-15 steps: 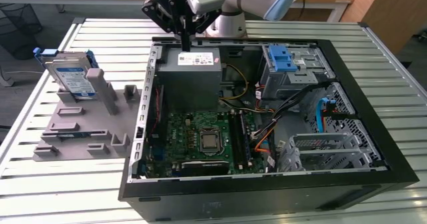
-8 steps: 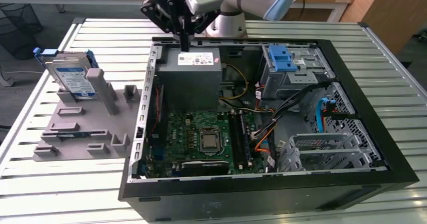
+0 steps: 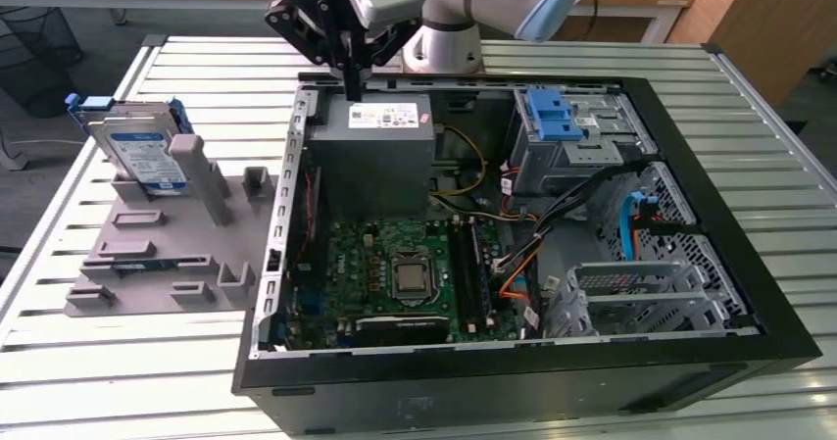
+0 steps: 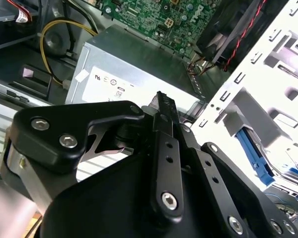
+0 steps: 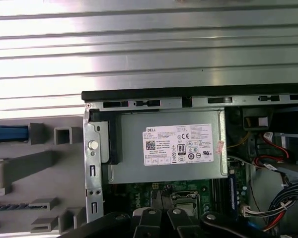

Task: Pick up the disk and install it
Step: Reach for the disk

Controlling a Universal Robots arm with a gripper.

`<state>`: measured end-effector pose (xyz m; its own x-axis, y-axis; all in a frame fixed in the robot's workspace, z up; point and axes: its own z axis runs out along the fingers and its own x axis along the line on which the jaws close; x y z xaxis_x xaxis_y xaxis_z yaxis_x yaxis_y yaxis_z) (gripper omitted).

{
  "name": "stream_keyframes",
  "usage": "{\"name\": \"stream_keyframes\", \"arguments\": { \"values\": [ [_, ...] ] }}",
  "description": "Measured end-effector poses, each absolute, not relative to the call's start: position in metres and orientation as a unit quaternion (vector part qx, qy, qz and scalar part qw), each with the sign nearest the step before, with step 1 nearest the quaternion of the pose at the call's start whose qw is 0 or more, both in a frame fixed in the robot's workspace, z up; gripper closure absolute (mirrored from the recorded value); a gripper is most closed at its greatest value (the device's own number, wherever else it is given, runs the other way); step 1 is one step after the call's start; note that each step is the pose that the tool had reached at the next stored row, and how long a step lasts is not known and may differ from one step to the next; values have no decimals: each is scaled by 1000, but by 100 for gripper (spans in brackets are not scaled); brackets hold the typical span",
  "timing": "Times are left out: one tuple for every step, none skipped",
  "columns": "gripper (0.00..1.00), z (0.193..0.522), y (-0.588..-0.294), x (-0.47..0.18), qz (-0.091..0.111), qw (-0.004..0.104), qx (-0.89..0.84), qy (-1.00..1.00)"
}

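Desk [image 3: 131, 381]: slatted metal, carries everything.
Computer case [image 3: 523, 391]: lies open on the desk, interior facing up.
Power-supply box [image 3: 372, 156]: inside the case, in the far corner on the exterior view's left.
Grey fixture [image 3: 144, 264]: outside the case, just beside its wall on the exterior view's left.
Disk [image 3: 141, 156]: stands on edge in that fixture, outside the case. Long axis near upright, slightly tipped. Silver body, white-and-blue label, blue frame.
End effector [image 3: 353, 89]: above the case's power-supply corner, clenched on nothing. The disk lies beyond the case wall from it, toward the exterior view's left.
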<state>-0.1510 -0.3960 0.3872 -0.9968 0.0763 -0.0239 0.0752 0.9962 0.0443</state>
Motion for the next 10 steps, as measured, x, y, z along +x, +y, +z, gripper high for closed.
{"name": "stream_keyframes", "arguments": {
  "values": [
    [89, 387, -396, -152, 22, 13, 38, 999],
    [89, 387, -396, -153, 22, 12, 38, 999],
    [89, 387, -396, -154, 22, 12, 38, 999],
    [89, 387, -396, -155, 22, 12, 38, 999],
    [89, 387, -396, -155, 22, 12, 38, 999],
    [89, 386, -396, -156, 22, 12, 38, 999],
    [89, 386, -396, -157, 22, 12, 38, 999],
    [89, 386, -396, -158, 22, 11, 38, 999],
    [89, 386, -396, -158, 22, 11, 38, 999],
    [89, 386, -396, -159, 22, 11, 38, 999]
  ]
}}
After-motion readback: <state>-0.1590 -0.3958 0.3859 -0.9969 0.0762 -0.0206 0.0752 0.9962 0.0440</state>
